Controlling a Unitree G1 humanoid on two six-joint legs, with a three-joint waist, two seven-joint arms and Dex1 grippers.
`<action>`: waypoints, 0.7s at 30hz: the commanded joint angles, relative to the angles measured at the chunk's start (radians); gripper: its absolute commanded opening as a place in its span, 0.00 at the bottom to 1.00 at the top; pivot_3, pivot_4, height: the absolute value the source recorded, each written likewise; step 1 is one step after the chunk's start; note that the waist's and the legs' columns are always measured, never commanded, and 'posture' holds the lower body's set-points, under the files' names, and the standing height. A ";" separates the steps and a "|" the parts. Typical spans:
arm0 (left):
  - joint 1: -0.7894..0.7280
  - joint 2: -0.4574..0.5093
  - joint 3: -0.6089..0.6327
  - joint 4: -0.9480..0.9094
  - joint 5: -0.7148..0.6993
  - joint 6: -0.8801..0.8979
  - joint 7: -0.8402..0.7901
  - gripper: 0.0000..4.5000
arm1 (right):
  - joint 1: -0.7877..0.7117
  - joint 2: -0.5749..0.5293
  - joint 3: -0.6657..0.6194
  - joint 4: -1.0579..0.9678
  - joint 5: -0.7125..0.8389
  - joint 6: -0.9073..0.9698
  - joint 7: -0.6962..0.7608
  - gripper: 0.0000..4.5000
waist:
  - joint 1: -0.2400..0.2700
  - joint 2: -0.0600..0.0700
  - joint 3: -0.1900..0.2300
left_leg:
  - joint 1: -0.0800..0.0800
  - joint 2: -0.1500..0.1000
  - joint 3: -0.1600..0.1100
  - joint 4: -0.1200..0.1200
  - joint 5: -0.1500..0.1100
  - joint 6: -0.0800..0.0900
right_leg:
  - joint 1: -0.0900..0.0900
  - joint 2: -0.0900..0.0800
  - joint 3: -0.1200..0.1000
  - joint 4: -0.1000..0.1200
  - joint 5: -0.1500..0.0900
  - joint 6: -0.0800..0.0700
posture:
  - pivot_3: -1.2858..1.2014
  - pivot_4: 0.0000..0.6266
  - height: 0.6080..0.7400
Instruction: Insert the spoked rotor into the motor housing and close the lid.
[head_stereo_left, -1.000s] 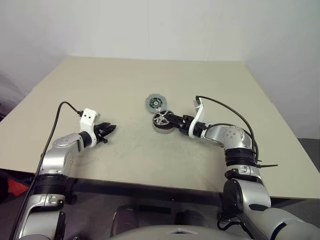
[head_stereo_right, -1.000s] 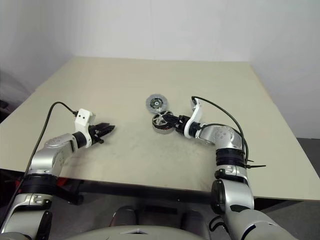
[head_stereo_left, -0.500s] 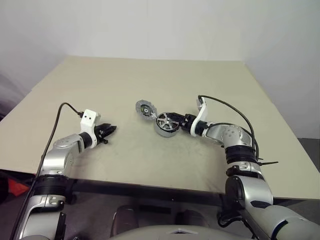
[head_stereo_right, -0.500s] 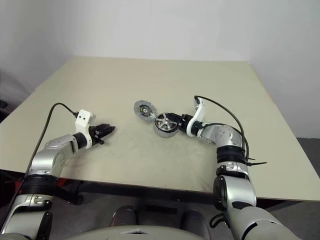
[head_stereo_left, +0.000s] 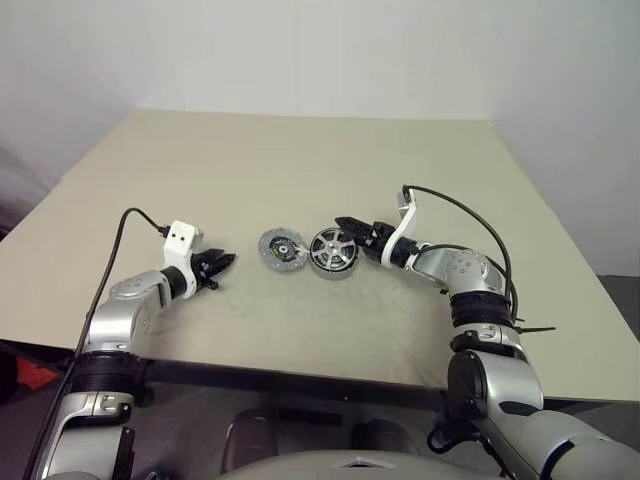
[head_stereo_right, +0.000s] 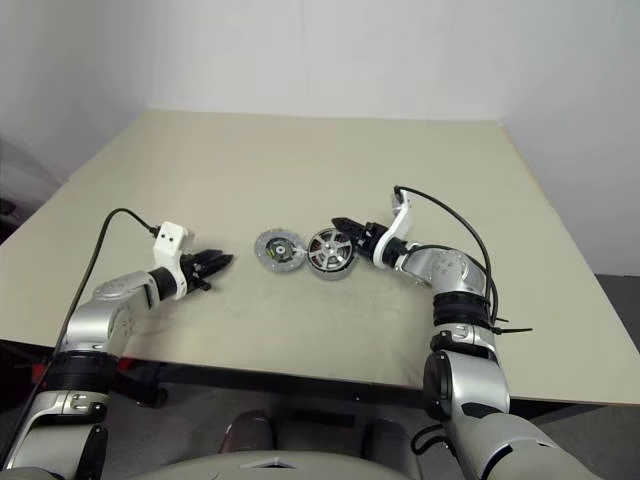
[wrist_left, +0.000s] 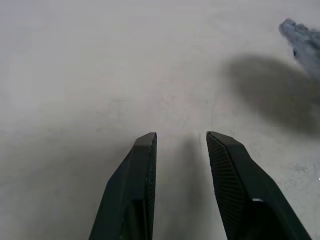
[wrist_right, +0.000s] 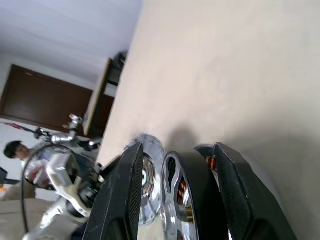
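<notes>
Lid (head_stereo_left: 281, 249) has slid left, now seemingly touching spoked rotor (head_stereo_left: 331, 251).

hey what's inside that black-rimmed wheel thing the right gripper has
Through the silver spokes of the spoked rotor, copper-orange windings show inside the rim, between the right gripper fingers. The rest of the inside is covered.

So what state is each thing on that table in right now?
Spoked rotor: at the top of the motor housing.
Motor housing: copper windings show through the spokes; the rotor seems not yet seated in it.
Lid: off, lying inside-up beside the rotor.
Left gripper: jaws open, empty.
Right gripper: jaws straddle the rotor; grip unclear.
</notes>
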 joint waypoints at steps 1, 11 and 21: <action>-0.003 0.004 0.000 -0.034 0.003 -0.007 0.002 0.38 | -0.013 0.004 -0.028 -0.058 0.029 -0.035 0.020 0.56 | -0.001 0.000 0.000 | -0.001 0.000 0.000 0.000 0.000 0.001 | 0.000 0.000 0.000 0.000 0.000 0.000 | 0.52 0.00 1.00; -0.006 0.004 -0.002 -0.022 0.006 -0.013 0.001 0.38 | -0.014 -0.006 0.019 -0.078 -0.022 -0.092 0.058 0.56 | -0.005 0.000 0.000 | -0.001 0.000 0.000 -0.002 -0.001 0.001 | 0.000 0.000 0.000 -0.001 -0.001 0.001 | 0.52 0.00 1.00; 0.001 0.003 -0.002 -0.026 0.007 -0.015 0.003 0.38 | 0.033 -0.005 0.177 -0.214 -0.101 -0.114 0.109 0.19 | -0.015 0.000 0.000 | -0.002 0.000 0.000 -0.003 -0.001 0.001 | 0.000 0.000 0.000 -0.003 -0.001 0.001 | 0.52 0.00 1.00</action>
